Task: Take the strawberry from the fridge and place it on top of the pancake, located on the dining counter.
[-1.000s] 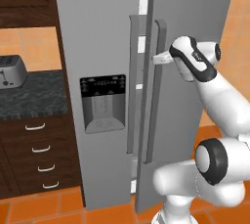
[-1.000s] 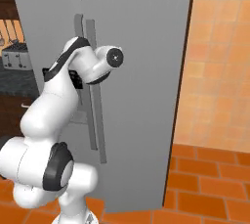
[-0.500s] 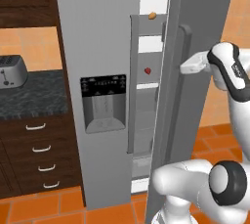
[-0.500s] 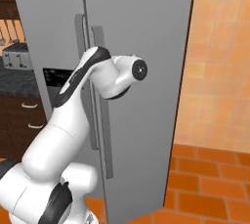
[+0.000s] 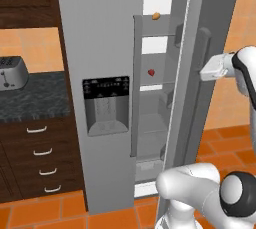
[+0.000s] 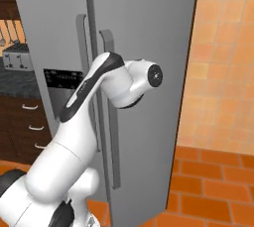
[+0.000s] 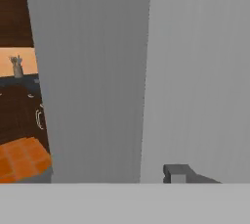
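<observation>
In the left base view you see the tall light-grey two-door fridge filling the middle of the frame, its right door swung partly open so that a narrow slice of the lit interior shows between the two doors. The tiny bright red strawberry sits on a glass shelf inside that gap, just right of the frame's centre and a little above mid-height. Higher up, near the top of the frame, a small orange-brown oval item rests on an upper shelf. The black-panelled dispenser is set in the closed left door, left of the gap. At the right edge, the white arm's hand reaches toward the long vertical handle of the open door; you cannot tell from here whether it touches the handle. The gripper shows in the hand view as one dark finger tip at the lower right, facing flat grey door panels, and you cannot tell how wide the claw stands or whether it grips anything. In the far left of the left base view, a silver toaster stands on the dark speckled wall counter, above dark wood drawers with pale handles. Orange tiles cover the floor at the lower right of the right base view.
</observation>
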You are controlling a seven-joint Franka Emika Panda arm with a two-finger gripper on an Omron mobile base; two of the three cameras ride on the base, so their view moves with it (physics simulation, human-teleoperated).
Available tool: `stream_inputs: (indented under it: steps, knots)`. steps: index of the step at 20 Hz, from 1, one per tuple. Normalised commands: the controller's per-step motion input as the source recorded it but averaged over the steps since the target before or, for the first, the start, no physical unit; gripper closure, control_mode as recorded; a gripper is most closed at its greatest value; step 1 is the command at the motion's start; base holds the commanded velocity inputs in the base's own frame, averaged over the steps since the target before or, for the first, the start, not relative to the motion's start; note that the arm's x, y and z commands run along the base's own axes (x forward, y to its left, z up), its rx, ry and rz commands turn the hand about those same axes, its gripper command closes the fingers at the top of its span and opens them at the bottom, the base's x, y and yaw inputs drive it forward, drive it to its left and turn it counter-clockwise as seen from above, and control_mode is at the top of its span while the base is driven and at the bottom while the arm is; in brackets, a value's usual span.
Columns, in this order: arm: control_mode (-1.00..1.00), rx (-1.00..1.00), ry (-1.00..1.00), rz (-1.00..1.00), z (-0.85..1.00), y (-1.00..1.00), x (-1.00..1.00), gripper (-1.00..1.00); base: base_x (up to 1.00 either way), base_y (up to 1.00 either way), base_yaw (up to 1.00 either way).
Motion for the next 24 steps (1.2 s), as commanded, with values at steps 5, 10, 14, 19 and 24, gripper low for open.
stream_inputs:
  steps: [5,10,14,19,24]
  knots:
    - [-1.0,0.0,-0.07,0.0,0.0,-0.5,-0.17,-1.0,0.0,0.0,0.0]
    - [-1.0,0.0,-0.08,-0.01,0.1,-0.56,-0.3,-1.0,0.0,0.0,0.0]
    - [-1.0,-0.03,-0.31,-0.08,0.45,0.0,-0.86,-1.0,0.0,0.0,0.0]
    - [-1.0,-0.15,-0.23,-0.09,0.32,0.35,-0.79,-1.0,0.0,0.0,0.0]
    - [-1.0,-0.32,-0.04,-0.23,0.07,0.88,-0.21,-1.0,0.0,0.0,0.0]
